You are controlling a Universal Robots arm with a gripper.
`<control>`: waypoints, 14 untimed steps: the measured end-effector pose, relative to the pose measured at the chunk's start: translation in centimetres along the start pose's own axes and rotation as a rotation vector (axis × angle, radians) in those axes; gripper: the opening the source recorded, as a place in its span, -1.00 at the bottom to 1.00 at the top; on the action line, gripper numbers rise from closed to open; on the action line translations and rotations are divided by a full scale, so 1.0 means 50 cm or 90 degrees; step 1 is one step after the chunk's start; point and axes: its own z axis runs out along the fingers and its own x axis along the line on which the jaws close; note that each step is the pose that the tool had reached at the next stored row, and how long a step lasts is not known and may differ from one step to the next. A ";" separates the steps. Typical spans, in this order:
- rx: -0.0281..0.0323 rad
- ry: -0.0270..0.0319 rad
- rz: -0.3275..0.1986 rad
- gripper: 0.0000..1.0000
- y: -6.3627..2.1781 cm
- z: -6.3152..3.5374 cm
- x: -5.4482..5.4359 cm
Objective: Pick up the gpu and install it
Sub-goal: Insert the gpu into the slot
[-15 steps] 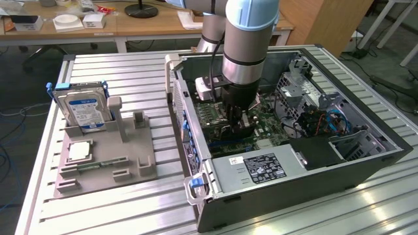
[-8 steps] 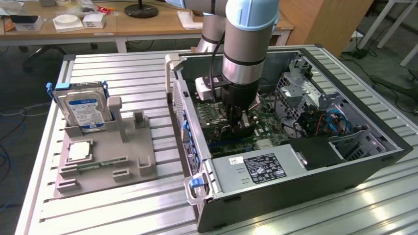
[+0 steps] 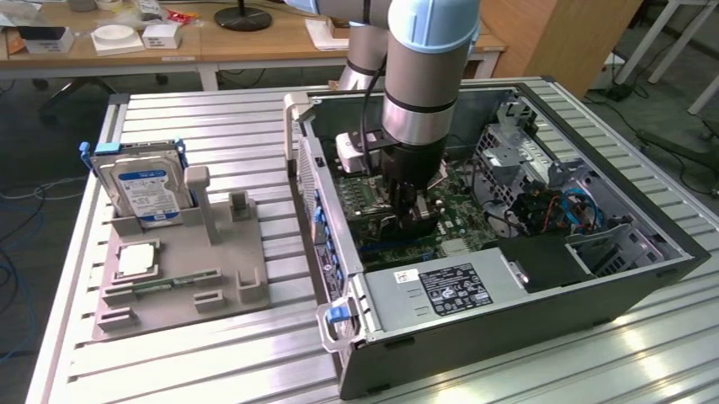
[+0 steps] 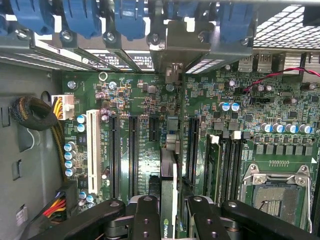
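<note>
Black pincer (image 4: 169,210) upright, clamping gpu (image 4: 168,165)

Green motherboard (image 4: 150,100); blue-white hard drive (image 3: 146,189) label; grey tray (image 3: 180,278); black fingers (image 4: 145,220).

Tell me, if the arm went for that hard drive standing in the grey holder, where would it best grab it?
Probably by its top edge, coming straight down from above. The hard drive stands upright in the grey holder, whose slot wraps its lower part, so only the upper end is free. Its two broad flat faces would suit fingers pinching across the thin dimension.
</note>
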 end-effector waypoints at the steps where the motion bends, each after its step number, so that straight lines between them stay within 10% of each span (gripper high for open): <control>1: 0.0000 -0.0001 0.000 -0.47 0.000 0.000 0.000; 14: -0.0001 -0.0015 0.000 -0.47 0.000 -0.004 0.000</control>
